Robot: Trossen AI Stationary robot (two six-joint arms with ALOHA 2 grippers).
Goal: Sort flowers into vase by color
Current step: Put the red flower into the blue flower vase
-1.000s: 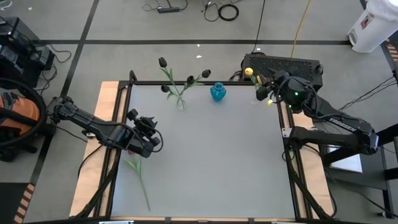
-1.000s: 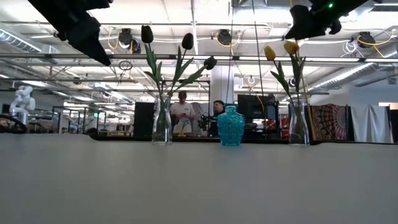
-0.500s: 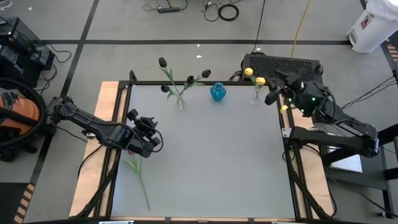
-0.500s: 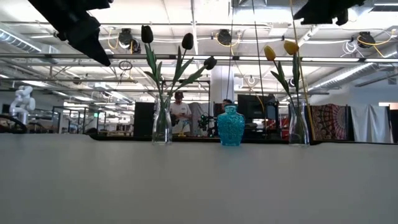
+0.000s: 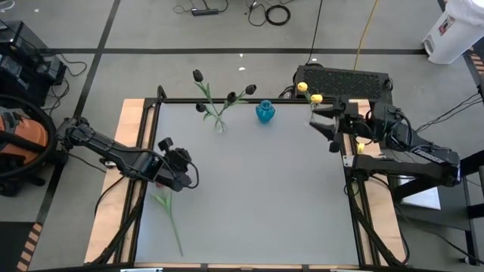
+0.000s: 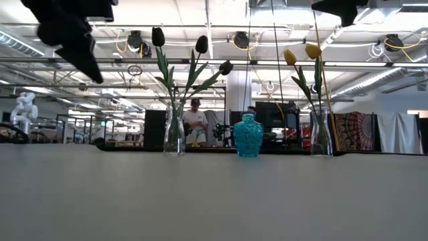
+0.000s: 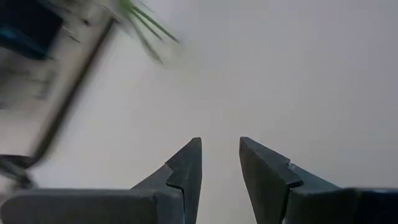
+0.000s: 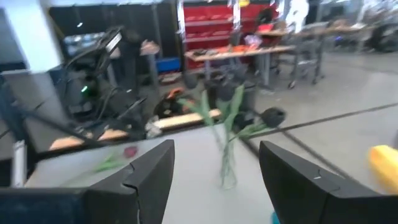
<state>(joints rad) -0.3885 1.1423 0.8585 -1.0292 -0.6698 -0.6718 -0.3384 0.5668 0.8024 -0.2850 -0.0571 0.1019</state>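
A dark red flower lies flat on the table near its left edge, and its head shows in the right wrist view. My left gripper hovers open just beyond it, slanting down, with nothing between the fingers. The flower's green leaves show on the near side of that gripper. At the far edge stand a glass vase with three black tulips, a blue vase, and a glass vase with two yellow tulips. My right gripper is open and empty beside the yellow vase, high up and pointing level toward the table's left.
A dark metal frame runs round the white tabletop. A black box sits behind the far right corner. People stand in the room beyond the table. The middle of the table lies bare.
My right gripper has drawn back from above the yellow tulips' vase toward the table's near side. It has risen a little and swung from pointing down to pointing level toward the table's left. My left gripper has rolled and turned on the spot.
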